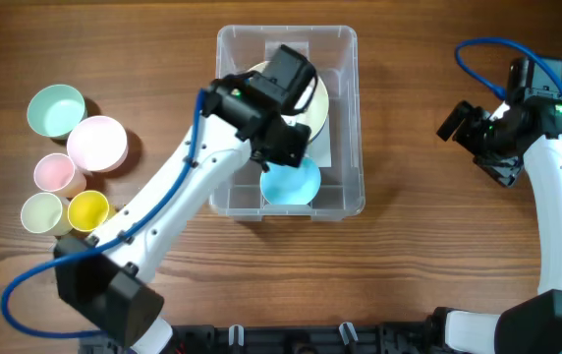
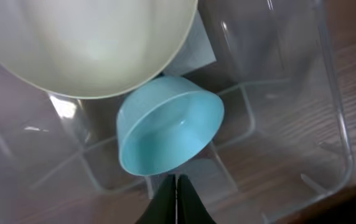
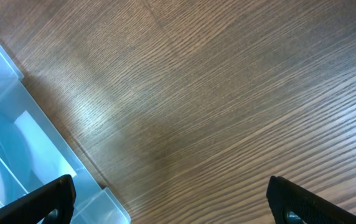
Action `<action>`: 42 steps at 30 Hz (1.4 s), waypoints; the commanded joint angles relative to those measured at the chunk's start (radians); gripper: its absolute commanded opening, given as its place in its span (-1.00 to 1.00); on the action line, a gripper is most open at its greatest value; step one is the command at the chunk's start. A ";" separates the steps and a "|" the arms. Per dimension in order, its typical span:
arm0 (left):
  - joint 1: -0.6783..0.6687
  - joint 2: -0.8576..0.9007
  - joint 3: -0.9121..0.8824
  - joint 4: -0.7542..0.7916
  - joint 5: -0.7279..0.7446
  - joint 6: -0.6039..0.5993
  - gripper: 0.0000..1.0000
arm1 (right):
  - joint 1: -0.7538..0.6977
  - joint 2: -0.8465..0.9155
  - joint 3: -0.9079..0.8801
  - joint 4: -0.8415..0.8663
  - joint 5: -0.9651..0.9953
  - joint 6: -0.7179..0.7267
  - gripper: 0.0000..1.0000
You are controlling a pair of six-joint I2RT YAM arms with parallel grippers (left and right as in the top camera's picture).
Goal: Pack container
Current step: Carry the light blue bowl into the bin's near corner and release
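The clear plastic container (image 1: 345, 118) stands at the table's middle. Inside it lie a large cream bowl (image 1: 318, 110) and a light blue bowl (image 1: 291, 183) at the near end. In the left wrist view the blue bowl (image 2: 168, 134) lies tilted below the cream bowl (image 2: 91, 43) inside the container (image 2: 327, 112). My left gripper (image 2: 176, 183) is shut and empty, above the blue bowl, over the container (image 1: 279, 147). My right gripper (image 3: 168, 199) is open and empty over bare table to the right (image 1: 473, 128); the container's corner (image 3: 16, 143) shows at its left.
Several cups and bowls stand at the table's left: a mint bowl (image 1: 56, 109), a pink-white bowl (image 1: 97, 143), a pink cup (image 1: 54, 173), a pale green cup (image 1: 41, 211) and a yellow cup (image 1: 88, 209). The left arm reaches over the container's near-left side.
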 commanded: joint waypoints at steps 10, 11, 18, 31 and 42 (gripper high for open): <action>0.005 0.156 -0.076 0.006 -0.018 0.024 0.04 | 0.002 0.002 -0.006 -0.006 -0.013 -0.013 0.99; 0.005 0.168 -0.083 0.013 -0.024 0.024 0.07 | 0.002 0.002 -0.006 -0.006 -0.013 -0.014 0.99; 0.007 0.206 -0.090 0.043 -0.187 0.024 0.10 | 0.002 0.002 -0.006 -0.006 -0.012 -0.014 1.00; 0.018 0.206 -0.090 0.071 -0.176 0.021 -0.58 | 0.002 0.002 -0.006 -0.006 -0.012 -0.014 0.99; 0.018 0.210 -0.090 -0.010 -0.164 0.020 -0.92 | 0.002 0.002 -0.006 -0.006 -0.013 -0.013 0.99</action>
